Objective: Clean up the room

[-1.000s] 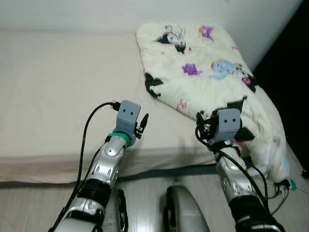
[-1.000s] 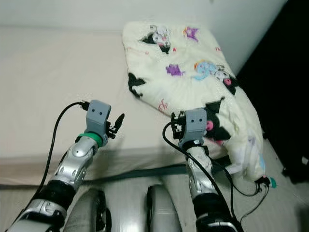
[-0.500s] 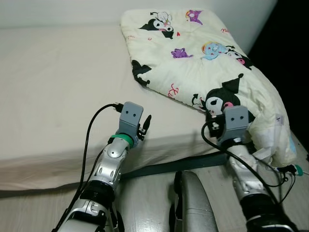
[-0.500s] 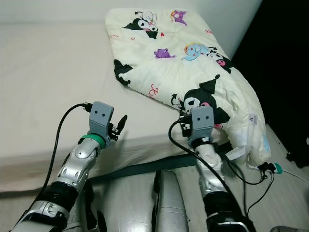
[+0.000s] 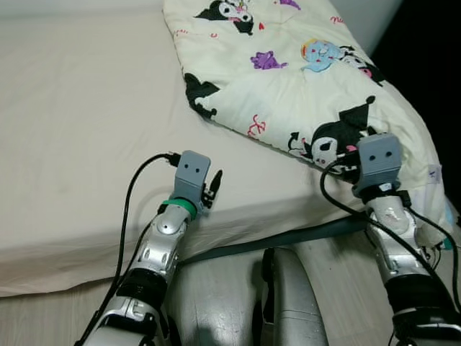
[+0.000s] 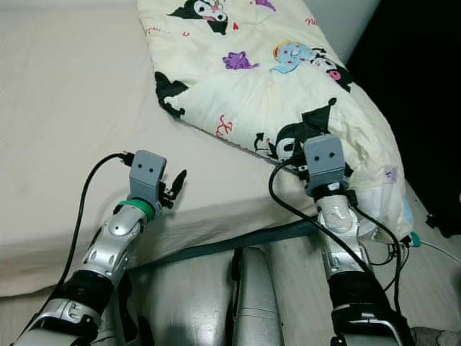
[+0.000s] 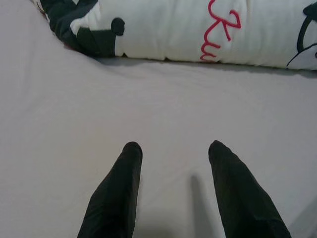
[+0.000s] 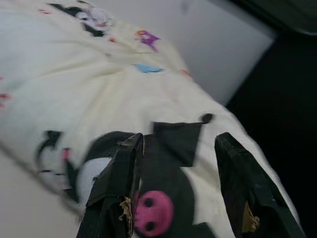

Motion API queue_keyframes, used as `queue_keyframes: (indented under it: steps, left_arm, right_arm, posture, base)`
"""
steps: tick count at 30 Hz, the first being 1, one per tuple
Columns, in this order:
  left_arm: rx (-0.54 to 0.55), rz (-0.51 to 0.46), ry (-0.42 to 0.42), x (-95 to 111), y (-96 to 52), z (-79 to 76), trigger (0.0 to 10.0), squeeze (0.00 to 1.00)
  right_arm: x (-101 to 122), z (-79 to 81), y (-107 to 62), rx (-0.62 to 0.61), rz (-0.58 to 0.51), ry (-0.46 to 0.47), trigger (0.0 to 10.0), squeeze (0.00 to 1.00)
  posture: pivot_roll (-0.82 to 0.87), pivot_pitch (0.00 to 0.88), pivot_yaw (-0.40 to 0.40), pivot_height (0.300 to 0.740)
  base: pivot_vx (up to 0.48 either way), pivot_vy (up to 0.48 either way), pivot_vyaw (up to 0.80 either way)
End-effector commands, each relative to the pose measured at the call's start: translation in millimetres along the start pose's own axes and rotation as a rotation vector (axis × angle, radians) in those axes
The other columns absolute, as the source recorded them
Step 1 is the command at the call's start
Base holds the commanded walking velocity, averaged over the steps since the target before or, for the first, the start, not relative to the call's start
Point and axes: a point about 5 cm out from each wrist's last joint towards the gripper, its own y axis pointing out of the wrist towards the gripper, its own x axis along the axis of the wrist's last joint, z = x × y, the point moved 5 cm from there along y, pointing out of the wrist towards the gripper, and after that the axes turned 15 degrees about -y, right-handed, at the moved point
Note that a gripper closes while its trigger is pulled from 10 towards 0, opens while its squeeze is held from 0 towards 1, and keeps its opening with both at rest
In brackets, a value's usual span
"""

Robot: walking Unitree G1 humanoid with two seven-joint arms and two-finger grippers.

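Note:
A cream quilt [image 5: 288,79] printed with black, purple and blue cartoon figures lies folded on the right half of the beige bed [image 5: 79,122]; its right side slumps over the bed's edge toward the floor. My right gripper [image 8: 176,144] hovers open just above the quilt's near corner, over a black cartoon face with a pink nose [image 8: 153,210]. My left gripper [image 7: 173,148] is open low over the bare sheet, a short way in front of the quilt's near edge [image 7: 198,39]. Neither holds anything.
The mattress front edge [image 5: 238,223] runs across just before my legs, with a dark bed frame strip [image 5: 288,241] under it. A white wall [image 8: 208,44] stands behind the bed. A dark area [image 6: 418,94] and cables [image 6: 432,245] lie on the floor at the right.
The camera has moved closer and tilted down, so the bed and quilt sit higher in the picture. My right gripper has moved from the mattress edge onto the quilt's corner. The left arm has come down lower.

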Motion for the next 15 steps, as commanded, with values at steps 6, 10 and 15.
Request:
queue_keyframes:
  steps: [6,10,15]
  left_arm:
    - [-0.006,0.030,0.016,-6,-3.3,-1.0,10.0,0.00]
    - [-0.011,0.036,0.030,-4,-3.4,1.9,10.0,0.00]
    - [-0.002,0.042,0.050,-2,-4.0,10.7,10.0,0.00]
  right_arm:
    - [-48,-33.8,-8.2,-0.179,0.205,0.251,10.0,0.00]
    - [-74,-48.3,-12.7,-0.213,0.288,0.365,10.0,0.00]
    - [-88,-70.3,-12.9,-0.233,0.339,0.329,10.0,1.00]
  posture:
    - [-0.11,0.104,0.025,0.496]
    - [-0.11,0.132,0.039,0.496]
    - [-0.10,0.155,0.051,0.496]
  base:
    - [0.000,0.000,0.00]
    - [0.000,0.000,0.00]
    - [0.000,0.000,0.00]
